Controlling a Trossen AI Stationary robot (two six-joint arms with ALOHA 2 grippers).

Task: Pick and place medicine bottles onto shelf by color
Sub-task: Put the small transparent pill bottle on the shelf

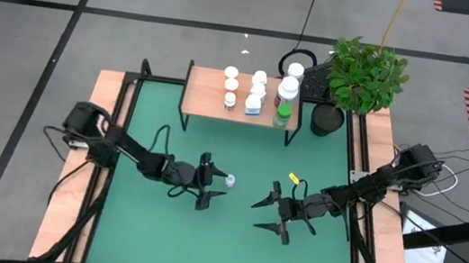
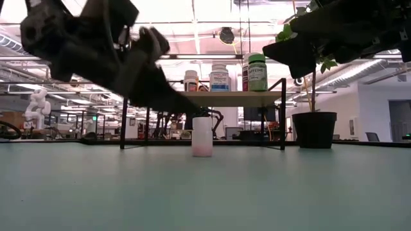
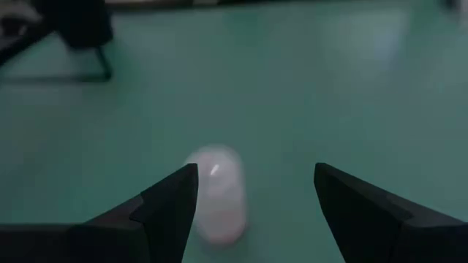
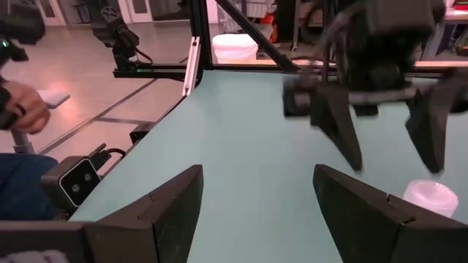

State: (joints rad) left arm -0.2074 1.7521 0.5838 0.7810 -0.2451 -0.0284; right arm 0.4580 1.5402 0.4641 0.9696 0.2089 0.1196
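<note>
A small pale pink bottle (image 1: 230,182) with a white cap stands upright on its base on the green table mat; it also shows in the low view (image 2: 201,136). My left gripper (image 1: 212,184) is open just left of it and above the mat. In the left wrist view the bottle (image 3: 216,193) stands in the gap (image 3: 256,190), close to one finger and apart from both. My right gripper (image 1: 276,212) is open and empty to the bottle's right; its wrist view (image 4: 256,197) shows the bottle (image 4: 431,197). The shelf (image 1: 207,96) at the far edge carries several bottles (image 1: 258,94).
A black pot with a green plant (image 1: 329,118) stands right of the shelf. A small yellow object (image 1: 294,178) is fixed to my right arm's cable. Wooden strips (image 1: 100,132) border the mat. A person's hand (image 4: 22,106) shows beyond the table.
</note>
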